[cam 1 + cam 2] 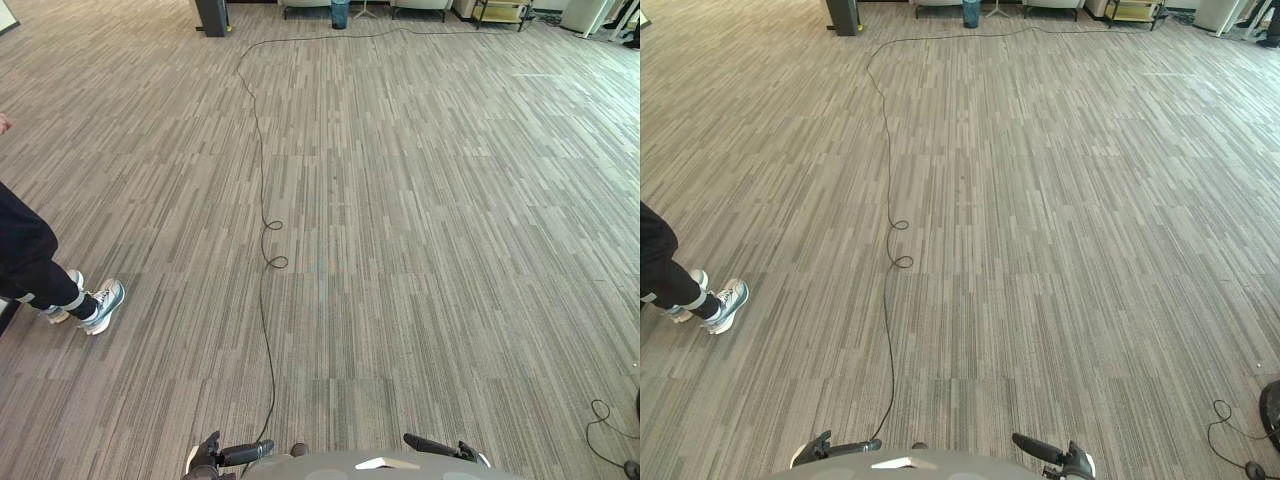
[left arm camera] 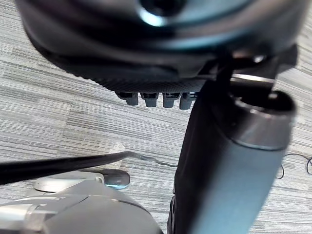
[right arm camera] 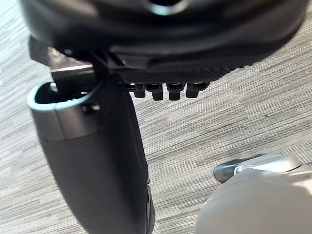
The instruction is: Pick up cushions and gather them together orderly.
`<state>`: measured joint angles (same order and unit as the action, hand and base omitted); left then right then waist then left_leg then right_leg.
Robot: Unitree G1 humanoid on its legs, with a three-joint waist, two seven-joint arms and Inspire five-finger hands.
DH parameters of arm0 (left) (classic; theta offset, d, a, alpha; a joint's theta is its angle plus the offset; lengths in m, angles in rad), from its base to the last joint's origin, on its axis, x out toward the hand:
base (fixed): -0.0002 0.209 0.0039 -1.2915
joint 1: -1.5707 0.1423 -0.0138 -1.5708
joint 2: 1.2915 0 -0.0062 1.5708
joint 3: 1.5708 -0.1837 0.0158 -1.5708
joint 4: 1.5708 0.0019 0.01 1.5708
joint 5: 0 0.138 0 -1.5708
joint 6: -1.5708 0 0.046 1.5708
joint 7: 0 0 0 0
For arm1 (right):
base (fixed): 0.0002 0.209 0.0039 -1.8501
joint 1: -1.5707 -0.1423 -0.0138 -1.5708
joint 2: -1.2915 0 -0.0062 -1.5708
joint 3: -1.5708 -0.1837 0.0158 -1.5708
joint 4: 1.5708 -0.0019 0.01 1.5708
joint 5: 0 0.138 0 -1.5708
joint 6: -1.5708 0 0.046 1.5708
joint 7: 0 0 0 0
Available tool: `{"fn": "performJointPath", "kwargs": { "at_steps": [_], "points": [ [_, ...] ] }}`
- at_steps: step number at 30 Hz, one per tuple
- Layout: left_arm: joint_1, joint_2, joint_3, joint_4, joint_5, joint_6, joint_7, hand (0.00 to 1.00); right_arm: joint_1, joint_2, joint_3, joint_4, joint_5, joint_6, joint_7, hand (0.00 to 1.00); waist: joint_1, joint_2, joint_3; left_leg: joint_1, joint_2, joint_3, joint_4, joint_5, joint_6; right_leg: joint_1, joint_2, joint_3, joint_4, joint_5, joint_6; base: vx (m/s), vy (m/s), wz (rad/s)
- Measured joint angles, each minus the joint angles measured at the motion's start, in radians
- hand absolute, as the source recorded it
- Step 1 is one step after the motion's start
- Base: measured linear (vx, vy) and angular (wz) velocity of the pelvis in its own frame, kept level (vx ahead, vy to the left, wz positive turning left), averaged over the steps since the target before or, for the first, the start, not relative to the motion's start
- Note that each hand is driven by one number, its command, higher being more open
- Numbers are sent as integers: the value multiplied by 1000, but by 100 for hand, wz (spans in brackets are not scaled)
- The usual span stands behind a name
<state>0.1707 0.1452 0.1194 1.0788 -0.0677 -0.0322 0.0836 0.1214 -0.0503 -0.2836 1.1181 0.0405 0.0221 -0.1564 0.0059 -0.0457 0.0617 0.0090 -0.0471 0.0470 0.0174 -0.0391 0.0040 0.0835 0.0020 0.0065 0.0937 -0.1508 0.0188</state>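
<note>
L hand (image 2: pixel 146 85) & R hand (image 3: pixel 175 75) hang over carpet floor (image 1: pixel 400 250), both empty. Fingers (image 2: pixel 150 100) seem straight & relaxed, tho seen end-on. Person's legs (image 1: pixel 45 285) at robot's left.

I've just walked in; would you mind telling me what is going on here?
The robot is standing on a striped grey carpet and looking out across it. Its left robot hand and right robot hand hang down over the floor with relaxed fingers and hold nothing, so the gathering has not started yet. A person in light sneakers stands on the carpet to the robot's left.
</note>
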Motion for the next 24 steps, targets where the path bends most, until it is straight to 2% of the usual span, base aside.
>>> {"fn": "performJointPath", "kwargs": {
  "at_steps": [5, 6, 13, 19, 23, 24],
  "points": [
    [-3, -9, 17, 6, 3, 0, 4, 100, -44, 5, -10, 16, -1, -5, 0, 100, 0, 6, 11, 75, 3, 14, -91, 51, -2, 28, 3, -6, -7, 24, -5, 45, 8, -8],
    [-22, -17, 18, 8, 34, 0, 4, 100, -91, 15, -11, 15, -1, -7, 1, 100, -1, 21, 47, 94, 6, 25, -103, 62, -1, 40, 6, -7, -14, 42, -16, -100, 0, -17],
    [-37, -19, 17, 16, 38, 0, 4, 100, -115, 38, -10, 15, -1, -8, 3, 100, -3, 27, 74, 90, 5, 29, -110, 67, -4, 39, 6, -11, -20, 42, -15, -110, -18, -3],
    [-46, -20, 18, 21, 38, 0, 4, 100, -129, 38, -10, 15, 1, -7, 2, 100, -8, 34, 98, 78, 4, 69, -112, 72, 1, 24, 2, -4, -44, 40, -15, -151, -4, -14],
    [-47, -29, 28, 25, 38, 0, 11, 100, -128, 29, -8, 9, 1, -5, 0, 100, -8, 36, 102, 74, 6, 86, -112, 71, 6, 15, 0, 1, -47, 40, 7, -132, 26, -11],
    [-46, -32, 41, 22, 38, 0, 14, 100, -127, 34, -8, 5, 1, -5, 0, 100, -7, 35, 101, 63, 6, 96, -112, 66, 16, 3, -4, 1, -48, 36, 17, -23, 51, -22]
  ]
}}
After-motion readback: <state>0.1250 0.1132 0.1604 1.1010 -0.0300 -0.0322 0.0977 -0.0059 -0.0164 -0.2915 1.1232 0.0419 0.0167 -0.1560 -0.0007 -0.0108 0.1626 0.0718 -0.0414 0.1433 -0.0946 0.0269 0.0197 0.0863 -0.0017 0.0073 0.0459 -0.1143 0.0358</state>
